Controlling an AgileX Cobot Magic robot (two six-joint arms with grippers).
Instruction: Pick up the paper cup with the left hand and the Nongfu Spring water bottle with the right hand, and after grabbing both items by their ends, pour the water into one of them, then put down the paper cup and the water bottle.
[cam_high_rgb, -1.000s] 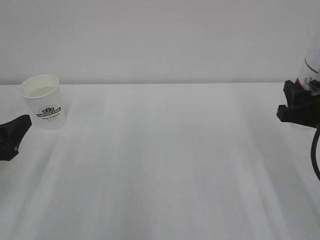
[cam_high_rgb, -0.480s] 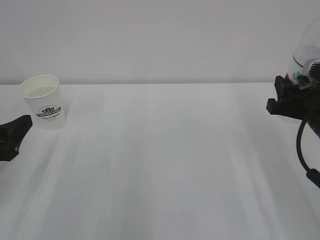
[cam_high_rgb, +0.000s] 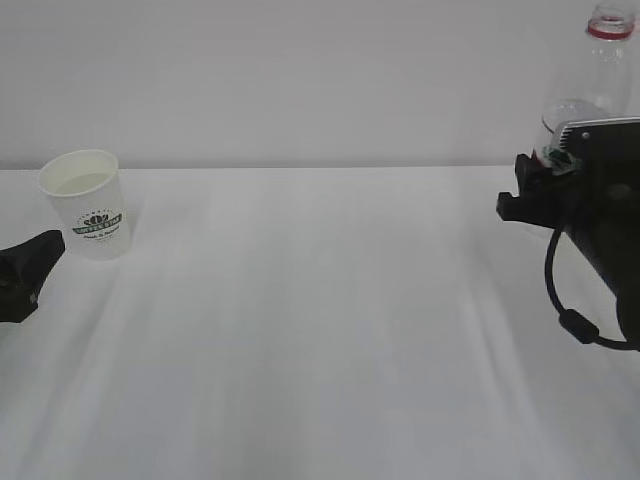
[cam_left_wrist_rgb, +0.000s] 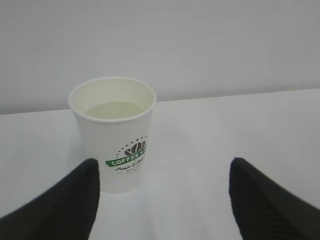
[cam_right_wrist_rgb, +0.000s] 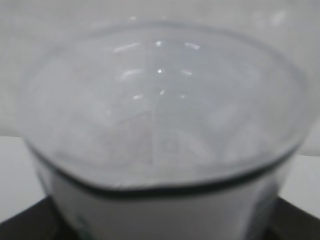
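A plain white table (cam_high_rgb: 320, 330) stretched across the whole view, its surface showing faint pale streaks running toward the near edge, and behind it rose a bare light grey wall (cam_high_rgb: 300, 70) that met the tabletop along a straight, level line.

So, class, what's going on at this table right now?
A two-armed robot is partway through a pouring job. The paper cup stands on the table with water in it; the left gripper sits open just short of it, not touching. The right gripper holds the bottle upright at the right edge.
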